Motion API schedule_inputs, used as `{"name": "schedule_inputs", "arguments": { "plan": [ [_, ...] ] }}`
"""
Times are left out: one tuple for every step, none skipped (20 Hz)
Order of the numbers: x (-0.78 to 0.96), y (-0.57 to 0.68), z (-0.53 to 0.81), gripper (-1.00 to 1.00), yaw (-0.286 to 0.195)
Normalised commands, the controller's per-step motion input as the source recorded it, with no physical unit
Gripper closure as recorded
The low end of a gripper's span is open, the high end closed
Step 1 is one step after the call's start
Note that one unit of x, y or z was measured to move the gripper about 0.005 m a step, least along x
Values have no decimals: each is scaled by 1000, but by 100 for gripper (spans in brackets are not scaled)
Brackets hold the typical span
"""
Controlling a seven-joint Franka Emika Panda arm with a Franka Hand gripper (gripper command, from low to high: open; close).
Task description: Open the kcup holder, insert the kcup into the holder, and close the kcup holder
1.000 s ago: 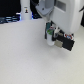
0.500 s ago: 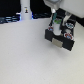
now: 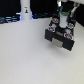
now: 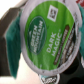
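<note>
One kcup (image 4: 45, 37) beneath end effector (image 3: 63, 19)

Wrist view: the kcup (image 4: 44, 37) lid fills the blurred frame, its rim cut off; claw jaws visible at the sides. Exterior view: holder (image 3: 61, 34) slots too small to tell

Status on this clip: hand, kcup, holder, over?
Hand over the kcup holder, grip state unclear. Kcup fills wrist view, green lid. Tray out, pods in slots.

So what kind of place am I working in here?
Probably a lab or test bench, not a kitchen: a plain white table carries only the black kcup holder, with dark equipment along the back edge. The wrist view is filled by a green-lidded kcup.
</note>
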Motion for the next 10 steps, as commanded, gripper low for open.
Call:
{"name": "schedule_inputs", "arguments": {
  "plan": [
    [-372,425,-19,100,110],
    [-372,426,-28,100,108],
    [-387,385,-45,100,120],
    [-393,344,-69,100,124],
    [-370,325,-85,100,133],
    [-385,279,-115,100,136],
    [-410,269,-112,100,129],
    [-353,188,-140,100,120],
    [-304,137,-176,100,111],
    [-299,119,-207,100,107]
  ]
}}
